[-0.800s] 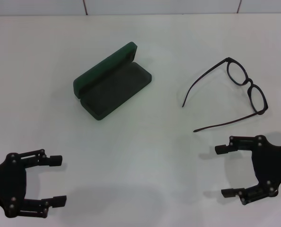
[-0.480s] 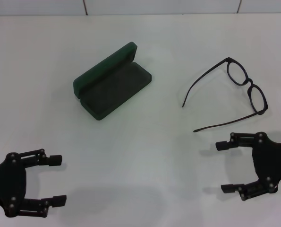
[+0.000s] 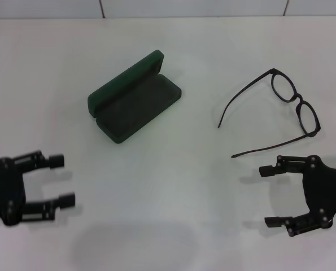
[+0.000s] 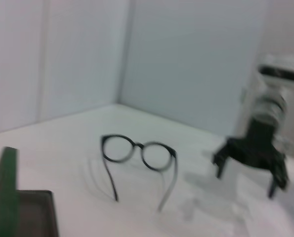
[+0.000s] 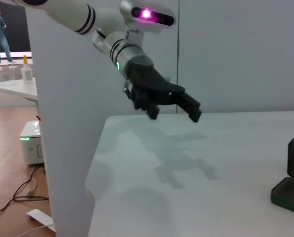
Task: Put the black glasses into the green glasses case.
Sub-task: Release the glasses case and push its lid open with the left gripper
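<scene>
The left gripper [image 3: 58,179] hangs low over the table [image 3: 173,186] with its jaws spread and nothing between them; the green glasses case [image 3: 135,100] lies ahead of those jaws and off toward the robot's middle, well apart from them, lid swung up on its far side and the lined tray bare. Farther right, the black glasses [image 3: 280,113] rest on the table with both arms unfolded, the lenses at the right end and the two arms trailing left and slightly back toward the robot. The right gripper [image 3: 272,196] is also released and empty, and the tip of the nearer arm of the glasses lies just ahead of its upper finger, near but not touching. Neither jaw holds anything, so the pickup is not yet begun. The likely trouble is the frame itself: the arms are thin and lie almost flat, so jaws closing on one could slip off, or pinch the tip and swing the whole frame aside. With the arms unfolded, the glasses may also be too wide for the tray and end up perched on its rim.
</scene>
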You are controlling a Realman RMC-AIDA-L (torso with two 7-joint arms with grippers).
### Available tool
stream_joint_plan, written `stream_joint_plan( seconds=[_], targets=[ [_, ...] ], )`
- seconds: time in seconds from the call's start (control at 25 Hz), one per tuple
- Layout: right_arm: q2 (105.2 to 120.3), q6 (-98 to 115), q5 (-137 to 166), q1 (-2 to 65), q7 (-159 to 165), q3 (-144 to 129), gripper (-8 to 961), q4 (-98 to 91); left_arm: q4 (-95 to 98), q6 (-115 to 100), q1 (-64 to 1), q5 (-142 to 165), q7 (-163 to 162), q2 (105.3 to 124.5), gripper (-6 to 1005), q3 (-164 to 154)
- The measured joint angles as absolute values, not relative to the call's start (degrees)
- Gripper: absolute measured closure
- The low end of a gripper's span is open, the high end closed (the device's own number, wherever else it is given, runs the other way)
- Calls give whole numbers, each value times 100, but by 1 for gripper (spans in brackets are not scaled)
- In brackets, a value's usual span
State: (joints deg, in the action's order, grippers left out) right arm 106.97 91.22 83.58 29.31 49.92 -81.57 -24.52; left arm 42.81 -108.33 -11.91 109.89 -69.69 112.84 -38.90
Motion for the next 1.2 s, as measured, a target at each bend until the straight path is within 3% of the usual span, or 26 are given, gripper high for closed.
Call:
stream_joint_plan(
  seconds=[0.56,0.88,1.2],
  targets=[
    [10701,9141,8347,2910,4992,-8130,69,-2452,4314,-10581,-1965,10888,-10056,11300,133,-3300],
    [10705,9198,8342,2876,4992,-8130,69,-2460,4446,-10256,-2410,11160,-11007,11119,137,-3244],
    [10706,9202,8327,2828,4993,-8130,70,-2524,5188,-9535,-3130,12380,-11400,11200,138,-3256]
  ],
)
